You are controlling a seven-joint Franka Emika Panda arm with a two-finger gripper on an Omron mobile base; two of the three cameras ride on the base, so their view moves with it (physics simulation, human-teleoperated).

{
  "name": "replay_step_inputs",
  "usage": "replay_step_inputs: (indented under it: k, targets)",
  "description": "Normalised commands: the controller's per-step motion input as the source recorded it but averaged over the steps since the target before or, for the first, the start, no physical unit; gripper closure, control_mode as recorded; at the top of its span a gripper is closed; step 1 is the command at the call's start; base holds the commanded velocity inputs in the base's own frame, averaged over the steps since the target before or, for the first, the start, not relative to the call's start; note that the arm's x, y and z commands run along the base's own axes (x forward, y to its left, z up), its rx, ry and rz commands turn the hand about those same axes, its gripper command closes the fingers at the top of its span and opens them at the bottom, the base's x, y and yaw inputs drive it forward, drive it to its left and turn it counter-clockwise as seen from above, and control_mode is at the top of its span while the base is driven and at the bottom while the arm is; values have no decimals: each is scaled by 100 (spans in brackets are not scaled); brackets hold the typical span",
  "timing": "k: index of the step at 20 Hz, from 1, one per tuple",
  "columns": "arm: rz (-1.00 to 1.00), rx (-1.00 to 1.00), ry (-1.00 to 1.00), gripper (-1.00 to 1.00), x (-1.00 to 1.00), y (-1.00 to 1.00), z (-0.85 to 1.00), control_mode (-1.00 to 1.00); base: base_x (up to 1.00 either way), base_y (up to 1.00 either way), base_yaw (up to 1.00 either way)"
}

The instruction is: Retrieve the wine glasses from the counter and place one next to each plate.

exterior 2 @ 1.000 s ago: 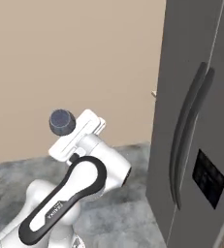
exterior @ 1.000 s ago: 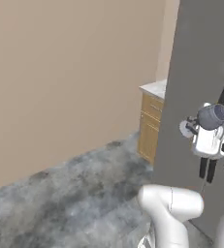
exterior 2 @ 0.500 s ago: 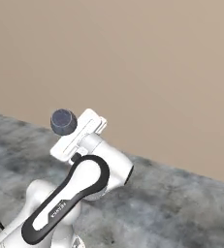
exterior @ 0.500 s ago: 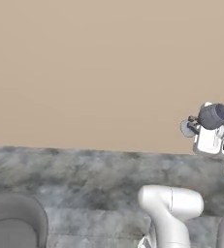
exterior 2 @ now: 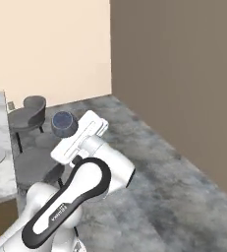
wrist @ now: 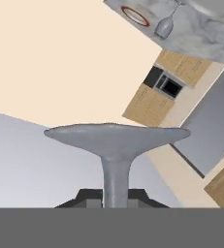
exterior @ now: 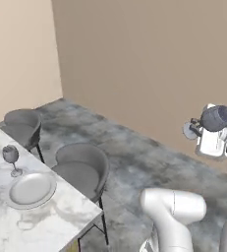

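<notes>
So one glass [exterior: 11, 158] already stands at 10 o'clock of the plate [exterior: 30, 189]; your fingers [wrist: 114, 201] pinch the second glass [wrist: 114, 145], not yet placed.

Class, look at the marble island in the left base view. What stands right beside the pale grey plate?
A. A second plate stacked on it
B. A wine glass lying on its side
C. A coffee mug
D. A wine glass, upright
D: a wine glass stands upright on its foot just beyond the pale plate on the island.
</notes>
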Motion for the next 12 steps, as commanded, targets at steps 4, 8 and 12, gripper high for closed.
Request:
replay_step_inputs:
  k: [4,8,12]
  targets:
    - [0,0,0,100,0,0,0,100,-1,-4,100]
    - [0,0,0,100,0,0,0,100,19,-78,70]
    - [0,0,0,100,0,0,0,100,79,-100,48]
